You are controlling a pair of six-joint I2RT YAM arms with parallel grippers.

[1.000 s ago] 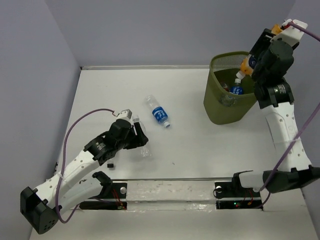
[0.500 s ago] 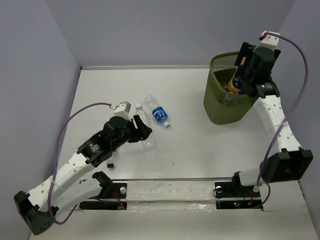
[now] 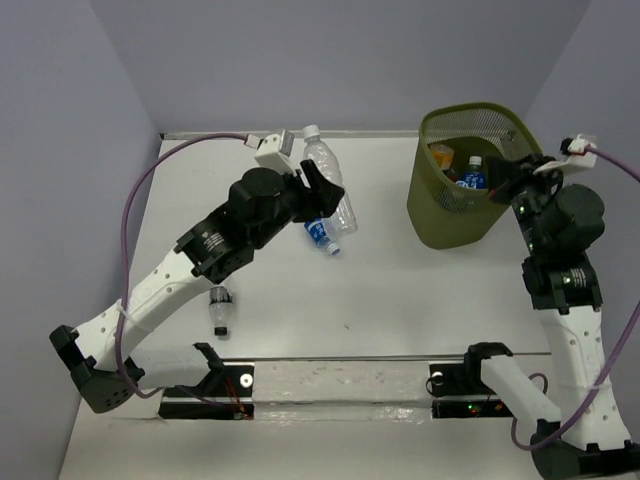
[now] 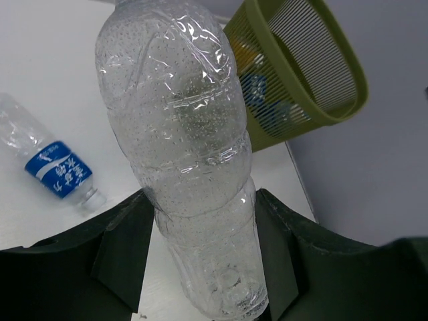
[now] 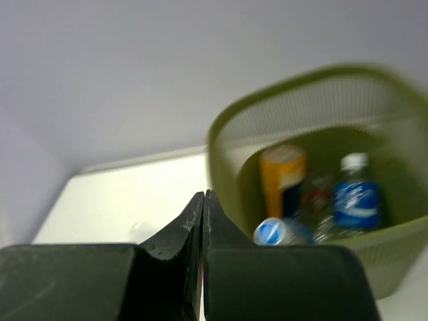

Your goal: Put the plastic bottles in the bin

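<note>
Left wrist view has the left gripper (image 4: 200, 264) clamped on the lower body of a clear bottle (image 4: 177, 127), held above the counter (image 3: 400, 290) and well apart from the bin (image 3: 450, 225). The carry should bring it fully over the rim, high enough to clear the mesh, before release. The right gripper (image 5: 202, 207) sits closed and empty beside the bin; a blue-labelled bottle (image 3: 320, 232) lies on the counter
</note>
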